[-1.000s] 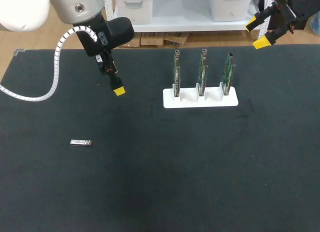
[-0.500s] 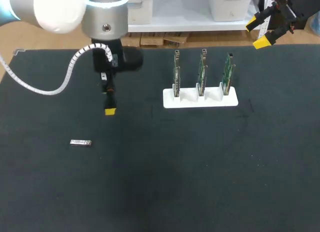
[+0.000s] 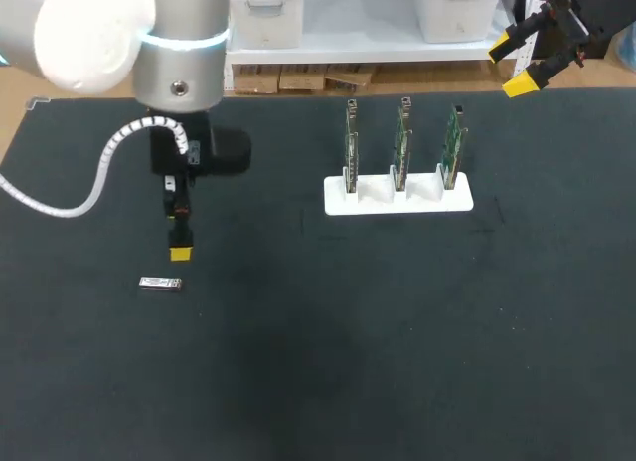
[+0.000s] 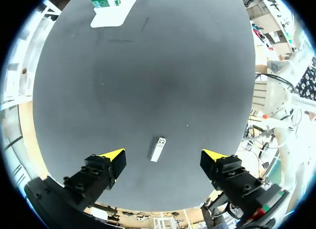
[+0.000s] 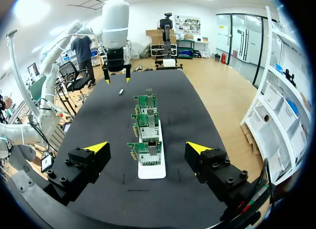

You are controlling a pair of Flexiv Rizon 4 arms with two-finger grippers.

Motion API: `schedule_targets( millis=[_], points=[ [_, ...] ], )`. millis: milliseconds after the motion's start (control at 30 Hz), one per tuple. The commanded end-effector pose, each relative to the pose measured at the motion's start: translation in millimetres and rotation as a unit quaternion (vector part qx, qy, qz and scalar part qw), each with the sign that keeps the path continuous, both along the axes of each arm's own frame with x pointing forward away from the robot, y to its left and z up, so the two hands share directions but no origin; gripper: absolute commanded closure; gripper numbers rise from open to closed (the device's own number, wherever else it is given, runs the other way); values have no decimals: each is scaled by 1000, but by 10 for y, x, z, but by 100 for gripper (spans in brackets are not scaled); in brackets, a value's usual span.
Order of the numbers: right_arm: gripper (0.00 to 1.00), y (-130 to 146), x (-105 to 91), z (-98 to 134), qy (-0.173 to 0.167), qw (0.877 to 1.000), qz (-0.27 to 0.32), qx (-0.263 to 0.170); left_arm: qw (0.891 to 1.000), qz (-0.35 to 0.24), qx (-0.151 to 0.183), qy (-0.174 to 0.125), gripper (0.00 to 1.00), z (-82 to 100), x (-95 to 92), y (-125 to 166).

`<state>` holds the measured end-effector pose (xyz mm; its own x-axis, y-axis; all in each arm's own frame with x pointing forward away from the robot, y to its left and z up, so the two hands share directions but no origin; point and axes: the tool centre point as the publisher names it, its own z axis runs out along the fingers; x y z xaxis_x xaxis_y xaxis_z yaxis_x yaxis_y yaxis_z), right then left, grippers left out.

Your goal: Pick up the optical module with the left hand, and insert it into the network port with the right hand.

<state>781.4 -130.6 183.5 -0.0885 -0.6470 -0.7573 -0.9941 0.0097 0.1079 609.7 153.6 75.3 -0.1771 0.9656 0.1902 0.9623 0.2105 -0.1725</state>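
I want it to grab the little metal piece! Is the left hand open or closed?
Open. The left hand has yellow tips wide apart; the optical module lies on the table between them, untouched.

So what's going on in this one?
The left gripper hangs open over the optical module, which lies flat on the black table, not yet grasped. The right gripper is open and empty near the table's far edge, beyond the white holder with three circuit boards.
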Motion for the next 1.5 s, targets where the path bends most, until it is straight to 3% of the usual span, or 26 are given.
schedule_targets(
  millis=[33, 400, 967, 1100, 1200, 1400, 1500],
  points=[
    [0, 2, -21, 2, -2, 1000, -2, 0, 1000, -2, -13, -17, 0, -39, -149, 65],
    [0, 2, -21, 2, -2, 1000, -2, 0, 1000, 21, 7, -3, 0, -241, -316, 295],
    [0, 2, -21, 2, -2, 1000, -2, 0, 999, 37, -1, -7, 0, -221, -306, 308],
    [0, 2, -21, 2, -2, 1000, -2, 0, 996, 37, 51, -62, 0, -168, -206, 202],
    [0, 2, -21, 2, -2, 1000, -2, 0, 993, 31, 77, -86, 0, -162, -178, 180],
    [0, 2, -21, 2, -2, 1000, -2, 0, 992, 15, 72, -102, 0, -153, -171, 186],
    [0, 2, -21, 2, -2, 1000, -2, 0, 994, 3, 51, -95, 0, -164, -182, 222]
  ],
)
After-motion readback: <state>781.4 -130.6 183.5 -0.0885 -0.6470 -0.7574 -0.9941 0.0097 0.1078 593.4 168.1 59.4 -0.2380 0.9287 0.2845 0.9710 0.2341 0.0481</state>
